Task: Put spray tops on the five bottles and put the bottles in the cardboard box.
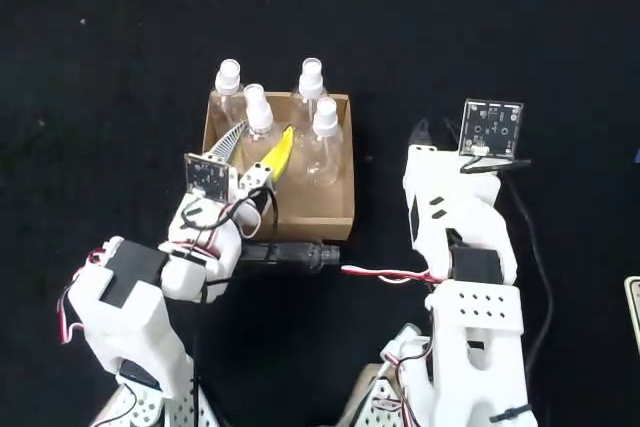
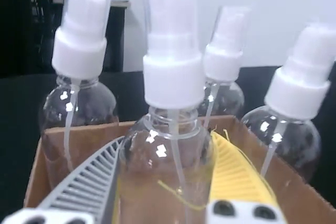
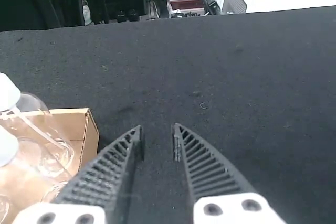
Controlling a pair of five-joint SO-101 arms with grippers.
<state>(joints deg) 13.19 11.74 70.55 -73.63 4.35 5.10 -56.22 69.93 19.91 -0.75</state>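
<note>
From above, the box [image 1: 315, 209] sits mid-bench [image 1: 120, 67] with four bottles [image 1: 311, 77] in it, each already wearing a white spray top [image 1: 228, 75]. The left gripper [image 1: 262, 142] reaches in from the near side and is clamped on one bottle [image 1: 257, 107] in the box's left half, its grey and yellow fingers on either flank. The right gripper [image 1: 432, 132] hangs over bare bench just beside the box's right wall, holding nothing. In the left wrist view the held bottle [image 2: 170, 145] stands upright between the grey finger [image 2: 84, 187] and the yellow finger [image 2: 236, 177], both against its shoulders. Three capped bottles stand around and behind it inside the box walls [image 2: 47, 145]. Its base is hidden, so I cannot tell whether it rests on the box floor. In the right wrist view the right gripper [image 3: 157, 132] has its dark jaws a little apart with nothing between them, above the bench, with the box corner [image 3: 84, 129] and two bottles close to one side. The step in hand looks like setting the fourth capped bottle into the box. Next, the left gripper should settle it fully, spread its jaws and lift straight up, without knocking the neighbours. By the task's count one bottle remains to be capped and boxed.
</note>
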